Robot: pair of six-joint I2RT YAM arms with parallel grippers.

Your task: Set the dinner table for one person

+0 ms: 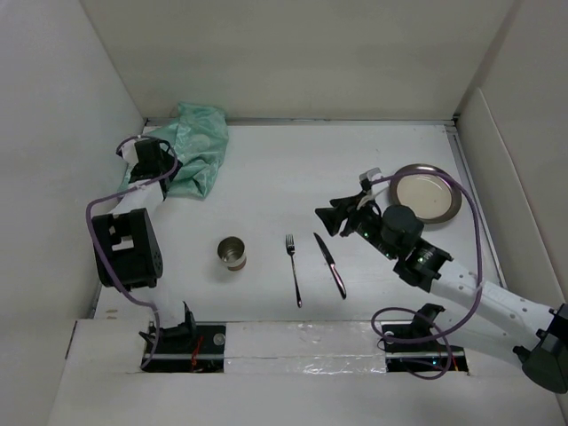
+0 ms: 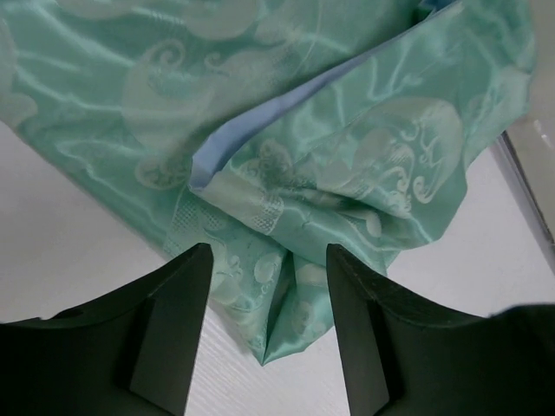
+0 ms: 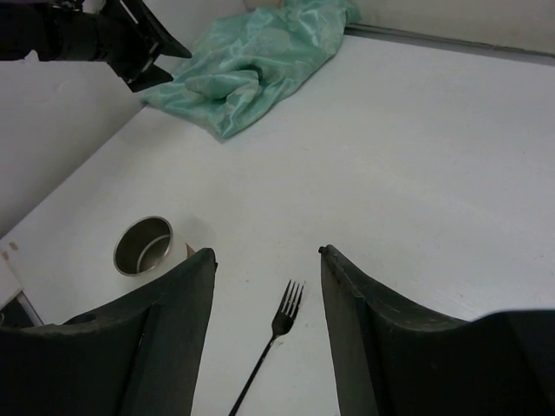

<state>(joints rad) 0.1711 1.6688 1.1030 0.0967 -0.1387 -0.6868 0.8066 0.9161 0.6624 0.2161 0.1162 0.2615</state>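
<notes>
The counter (image 1: 355, 169) fills the view, a flat matte white slab walled by white panels, and everything sits on it. Toward its front middle the setting is half laid. The fork (image 1: 293, 266) and knife (image 1: 329, 264) lie side by side, close but apart, both thin, dark, glossy metal, with the fork's tines pointing away from the arms. Left of the fork stands the cup (image 1: 232, 253), a small steel cylinder, upright, mouth open. The plate (image 1: 426, 193), round and shallow with a dull metal sheen, sits off right near the wall, away from the cutlery, so I'd judge it has yet to be brought in.

In the far left corner lies the cloth (image 1: 197, 146), crumpled satiny green with woven swirls and a pale blue underside. The left claw (image 2: 264, 256) hovers right over a pointed fold, jaws spread, gripping nothing. I'd say it's lined up for a pinch. The right claw (image 3: 267, 256) hangs released and empty near the knife's far end, between cutlery and plate.
</notes>
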